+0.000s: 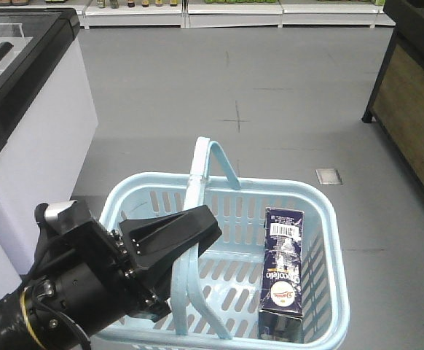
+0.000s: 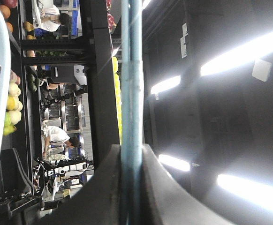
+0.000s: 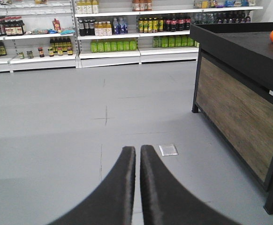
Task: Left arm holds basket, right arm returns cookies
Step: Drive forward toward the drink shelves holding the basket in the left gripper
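Left tool (image 1: 197, 233) grips basket (image 1: 336, 240) handle (image 1: 196, 171); right tool (image 3: 138, 151) closed; cookies (image 1: 283, 270) lie lengthwise away from camera.

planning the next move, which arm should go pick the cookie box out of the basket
Right. The left gripper is clamped on a handle of the basket, so it is busy. The right gripper is shut, empty, and looks free to reach the cookies lying in the basket.

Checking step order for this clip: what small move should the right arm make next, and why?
Probably open the right gripper and bring it toward the cookie box: it is shut and empty, facing the shelves, while the box sits in the basket, whose handle the left gripper clamps.
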